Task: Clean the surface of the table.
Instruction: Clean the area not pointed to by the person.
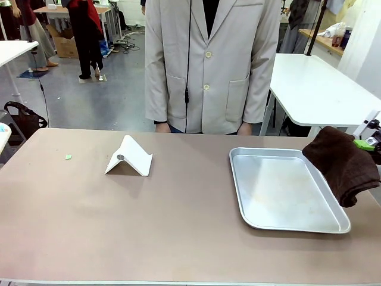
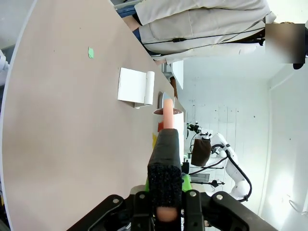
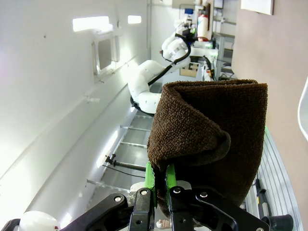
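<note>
Table (image 1: 178, 232): a wide taupe top that lies under the tray (image 1: 236, 185) and runs far to the tray's left.
Right gripper (image 3: 159, 180): clamped on a folded brown cloth (image 1: 342, 164), held at the tray's right edge.
Left gripper (image 2: 164, 192): clamped on the black-sleeved pink handle of a white container; what the container is for is unclear.
Clutter: a white stand (image 1: 128, 158) sits left of the tray, and a green scrap (image 1: 68, 157) lies farther left.
Doing it well: probably lay the cloth flat on bare table beside the tray, press evenly, wipe in overlapping strokes and skirt the stand.
</note>
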